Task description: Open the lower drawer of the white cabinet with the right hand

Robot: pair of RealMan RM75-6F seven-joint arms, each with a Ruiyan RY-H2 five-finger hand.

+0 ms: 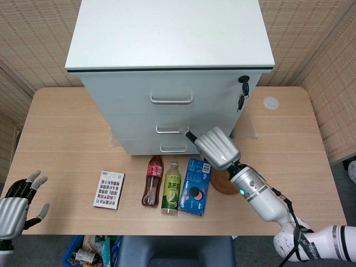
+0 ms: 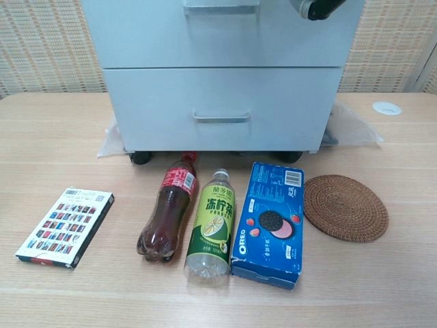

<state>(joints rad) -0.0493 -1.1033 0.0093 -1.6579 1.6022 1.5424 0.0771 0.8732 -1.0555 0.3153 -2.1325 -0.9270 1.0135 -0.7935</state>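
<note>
While the white three-drawer cabinet stands at the back of the light wooden desk, its lower drawer is seen fully closed, with the small silver bar handle flush on its front. The right hand is held in the air in front of the cabinet face, near the middle drawer's handle in the head view; one finger is extended toward the drawer fronts, and the rest appear curled in, with nothing held. Contact with the cabinet cannot be told. In the chest view only a dark tip of that hand is seen at the top edge. The left hand is held low off the desk's left front corner, fingers spread and empty.

In front of the cabinet, laid in a row on the desk: a printed card box, a red-labelled cola bottle on its side, a green-labelled lemon tea bottle just beside it, a blue Oreo biscuit box, and a round woven rattan coaster. Black keys are seen hanging at the cabinet's upper right.
</note>
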